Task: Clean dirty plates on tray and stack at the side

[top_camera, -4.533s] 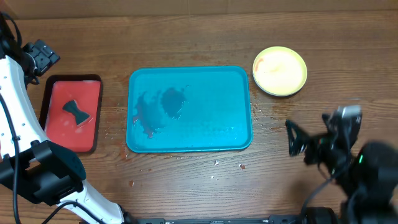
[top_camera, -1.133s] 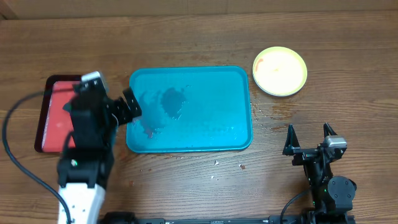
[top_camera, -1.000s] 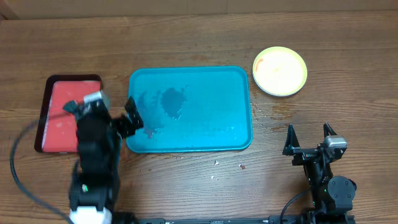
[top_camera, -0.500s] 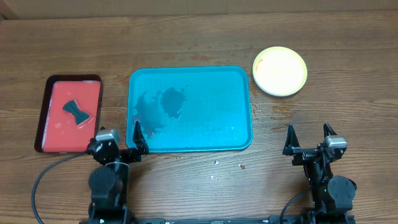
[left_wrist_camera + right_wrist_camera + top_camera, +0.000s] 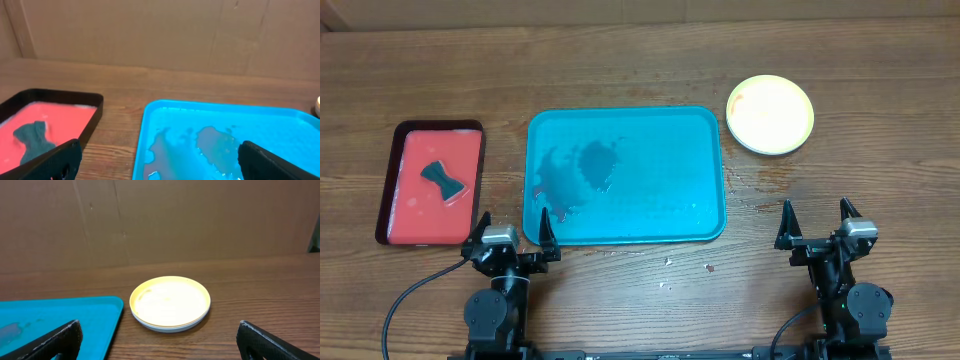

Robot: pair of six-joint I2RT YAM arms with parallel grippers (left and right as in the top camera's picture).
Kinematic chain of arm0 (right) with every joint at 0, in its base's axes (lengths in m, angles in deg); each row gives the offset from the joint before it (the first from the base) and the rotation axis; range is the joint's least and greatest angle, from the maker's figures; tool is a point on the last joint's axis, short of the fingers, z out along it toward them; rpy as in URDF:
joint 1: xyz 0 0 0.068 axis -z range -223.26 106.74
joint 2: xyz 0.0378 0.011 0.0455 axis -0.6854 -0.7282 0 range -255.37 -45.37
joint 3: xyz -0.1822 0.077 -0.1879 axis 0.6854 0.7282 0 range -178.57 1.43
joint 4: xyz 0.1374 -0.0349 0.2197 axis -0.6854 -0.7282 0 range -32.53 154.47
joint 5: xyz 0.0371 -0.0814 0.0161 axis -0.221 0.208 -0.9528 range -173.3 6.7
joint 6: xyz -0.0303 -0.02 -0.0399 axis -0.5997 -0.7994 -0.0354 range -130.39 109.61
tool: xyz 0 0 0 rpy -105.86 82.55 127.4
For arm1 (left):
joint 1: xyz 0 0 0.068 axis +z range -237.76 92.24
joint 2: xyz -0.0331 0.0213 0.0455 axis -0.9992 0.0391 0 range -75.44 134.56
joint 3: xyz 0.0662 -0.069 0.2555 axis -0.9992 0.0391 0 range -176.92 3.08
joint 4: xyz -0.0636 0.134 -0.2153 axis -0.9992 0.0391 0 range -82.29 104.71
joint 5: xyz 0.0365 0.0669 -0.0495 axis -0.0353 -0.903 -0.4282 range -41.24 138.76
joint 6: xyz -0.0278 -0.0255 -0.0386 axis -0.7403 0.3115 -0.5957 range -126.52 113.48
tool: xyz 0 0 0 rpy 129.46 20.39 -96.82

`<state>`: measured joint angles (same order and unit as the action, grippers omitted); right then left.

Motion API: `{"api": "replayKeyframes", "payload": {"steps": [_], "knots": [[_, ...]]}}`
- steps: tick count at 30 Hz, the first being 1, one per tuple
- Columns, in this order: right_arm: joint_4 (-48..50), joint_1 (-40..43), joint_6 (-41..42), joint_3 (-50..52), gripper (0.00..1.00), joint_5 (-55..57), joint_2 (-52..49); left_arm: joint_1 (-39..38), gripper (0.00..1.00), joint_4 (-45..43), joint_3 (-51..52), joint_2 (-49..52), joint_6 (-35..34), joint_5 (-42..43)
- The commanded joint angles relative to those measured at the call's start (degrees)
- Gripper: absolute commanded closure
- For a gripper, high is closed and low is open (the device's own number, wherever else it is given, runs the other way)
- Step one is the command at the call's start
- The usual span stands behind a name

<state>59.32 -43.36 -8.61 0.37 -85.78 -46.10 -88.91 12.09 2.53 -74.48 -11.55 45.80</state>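
The teal tray lies mid-table with wet smears and no plate on it; it also shows in the left wrist view and the right wrist view. The plates are stacked at the back right, the yellow-green plate on top; in the right wrist view the stack shows a white rim below. The light blue plate is hidden. My left gripper is open and empty at the tray's front left corner. My right gripper is open and empty, in front of the stack.
A red dark-rimmed tray at the left holds a dark bow-shaped sponge, also seen in the left wrist view. Small crumbs and wet spots dot the wood in front of the teal tray.
My left arm has swung back from over the red tray and hovers at the table's front, gripper open. The sponge is uncovered again on the red tray. The right arm has come down.
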Motion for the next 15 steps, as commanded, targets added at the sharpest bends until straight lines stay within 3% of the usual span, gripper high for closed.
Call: {"api": "replayKeyframes", "payload": {"steps": [1,15], "knots": [[0.4,-0.2,0.3,0.6,0.00,0.7,0.6,-0.3,0.00,0.0,0.3,-0.8,2.6,1.4],[0.4,-0.2,0.3,0.6,0.00,0.7,0.6,-0.3,0.00,0.0,0.3,-0.8,5.1,1.1]]}}
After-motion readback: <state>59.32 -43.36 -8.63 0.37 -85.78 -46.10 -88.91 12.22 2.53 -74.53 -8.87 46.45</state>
